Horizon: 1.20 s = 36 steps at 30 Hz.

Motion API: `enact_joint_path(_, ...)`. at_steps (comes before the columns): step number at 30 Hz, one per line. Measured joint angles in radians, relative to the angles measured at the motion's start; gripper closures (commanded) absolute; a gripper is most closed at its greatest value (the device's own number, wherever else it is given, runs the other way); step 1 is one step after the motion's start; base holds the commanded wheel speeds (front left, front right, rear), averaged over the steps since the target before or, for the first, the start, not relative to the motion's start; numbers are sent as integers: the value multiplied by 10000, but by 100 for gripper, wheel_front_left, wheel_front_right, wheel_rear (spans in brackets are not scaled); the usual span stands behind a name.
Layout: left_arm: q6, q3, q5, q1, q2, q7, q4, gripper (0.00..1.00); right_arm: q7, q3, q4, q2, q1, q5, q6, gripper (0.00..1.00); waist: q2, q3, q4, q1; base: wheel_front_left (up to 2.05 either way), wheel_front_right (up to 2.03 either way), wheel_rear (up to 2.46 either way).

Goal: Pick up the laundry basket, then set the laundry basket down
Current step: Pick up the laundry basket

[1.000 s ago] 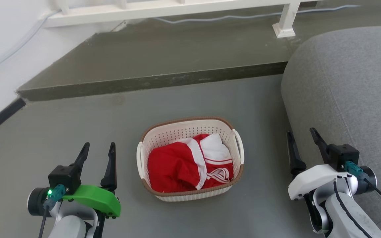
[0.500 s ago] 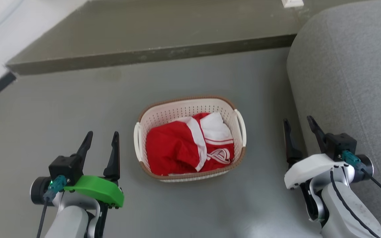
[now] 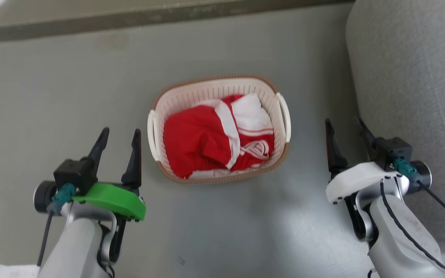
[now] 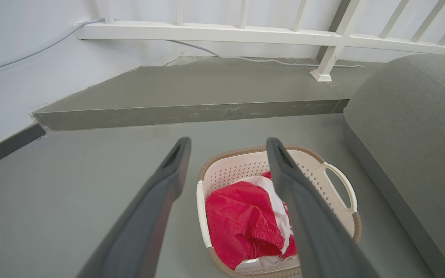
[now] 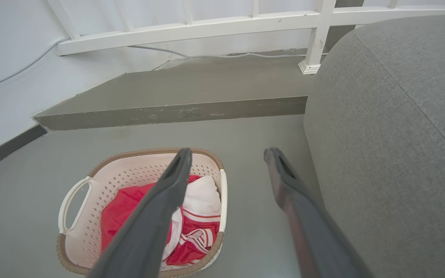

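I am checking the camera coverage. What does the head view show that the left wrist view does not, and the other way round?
Head view adds: the right end effector, open, beside the sofa, and the green cover behind the left end effector. Left wrist view adds: the white railing, a cable and the wall behind the step. Both share: the basket on the floor with red and white clothes, the sofa, and the open left end effector.

perforated matt plastic laundry basket (image 3: 191,98) with woven-look rim, holding soft red-and-white cloth (image 3: 207,139); smooth matt grey floor (image 3: 52,88); coarse-woven grey sofa (image 3: 411,77).
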<state>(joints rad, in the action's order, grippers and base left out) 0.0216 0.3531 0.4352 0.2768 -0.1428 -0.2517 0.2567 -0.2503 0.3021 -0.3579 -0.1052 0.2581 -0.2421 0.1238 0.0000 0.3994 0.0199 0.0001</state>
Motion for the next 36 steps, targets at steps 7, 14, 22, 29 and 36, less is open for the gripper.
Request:
enact_joint_path(7,-100,21,-90,544,-8,0,52,0,4,31,-107,-2,500,182,2,0,0,899,-21,1,0,0,0)
enact_joint_path(14,-188,59,-104,1053,-12,46,303,0,61,96,-180,-6,1139,410,2,0,0,1803,-26,1,0,0,0)
enact_joint_path(22,-305,67,-205,1759,-29,142,713,0,136,142,-345,4,1860,514,2,0,0,2834,-30,1,0,0,0)
enact_joint_path(29,-405,84,-205,2544,-2,238,1118,0,268,274,-617,44,2677,604,2,0,0,3812,-40,1,0,0,0)
enact_joint_path(36,-570,90,-207,3291,29,326,1609,0,412,311,-941,107,3393,614,-4,0,0,4603,-33,1,0,0,0)
